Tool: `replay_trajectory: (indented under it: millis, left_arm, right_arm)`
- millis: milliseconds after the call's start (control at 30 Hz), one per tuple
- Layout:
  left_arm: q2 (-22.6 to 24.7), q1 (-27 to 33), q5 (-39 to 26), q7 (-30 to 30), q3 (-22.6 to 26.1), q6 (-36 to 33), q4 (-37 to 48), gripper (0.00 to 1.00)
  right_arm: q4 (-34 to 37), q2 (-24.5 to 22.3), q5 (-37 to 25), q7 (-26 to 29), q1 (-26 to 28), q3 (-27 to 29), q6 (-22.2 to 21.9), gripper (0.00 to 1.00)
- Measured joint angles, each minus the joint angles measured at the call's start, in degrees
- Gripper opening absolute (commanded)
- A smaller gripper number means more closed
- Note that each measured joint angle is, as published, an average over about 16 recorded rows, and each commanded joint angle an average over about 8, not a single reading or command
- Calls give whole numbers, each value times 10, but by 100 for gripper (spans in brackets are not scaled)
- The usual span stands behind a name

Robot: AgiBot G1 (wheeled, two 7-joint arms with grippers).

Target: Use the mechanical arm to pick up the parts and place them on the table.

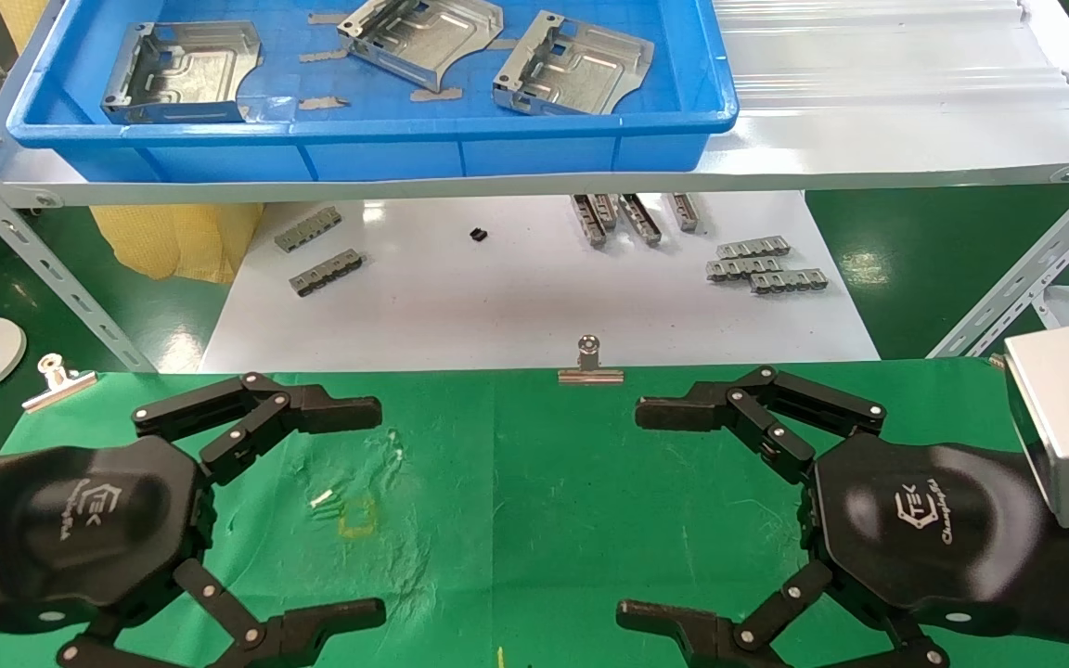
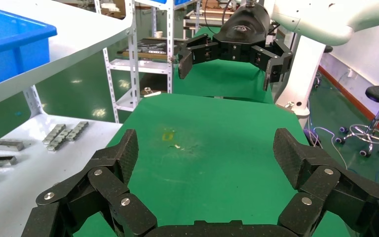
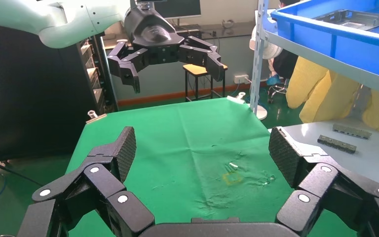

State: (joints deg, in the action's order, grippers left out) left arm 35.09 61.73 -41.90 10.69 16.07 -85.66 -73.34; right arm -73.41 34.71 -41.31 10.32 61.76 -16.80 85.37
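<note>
Three silver-grey parts lie in a blue bin up on the shelf: one at the left [image 1: 184,72], one in the middle [image 1: 423,37] and one at the right [image 1: 573,67]. One part [image 3: 355,17] also shows in the right wrist view. Both black arms hover well above the green table [image 1: 516,482], facing each other. My left gripper [image 1: 379,510] [image 2: 205,153] is open with only cloth between its fingers. My right gripper [image 1: 632,512] [image 3: 202,148] is open and empty too. Neither is near the parts.
The blue bin [image 1: 497,153] sits on a white metal shelf [image 1: 869,139] beyond the table. Below it, a white board [image 1: 534,315] carries small grey comb-like strips [image 1: 766,264]. Binder clips [image 1: 590,366] edge the cloth, which is scuffed around a yellow mark [image 1: 358,520].
</note>
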Motion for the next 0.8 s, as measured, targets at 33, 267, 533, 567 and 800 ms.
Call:
replay_trajectory:
  millis: [33,267,533,567,800]
  left_arm:
    - [0,0,0,0,0,0,0,100]
    - [0,0,0,0,0,0,0,100]
    - [0,0,0,0,0,0,0,100]
    - [0,0,0,0,0,0,0,100]
    - [0,0,0,0,0,0,0,100]
  right_arm:
    - [0,0,0,0,0,0,0,100]
    - [0,0,0,0,0,0,0,100]
    - [0,0,0,0,0,0,0,100]
    - [0,0,0,0,0,0,0,100]
    - [0,0,0,0,0,0,0,100]
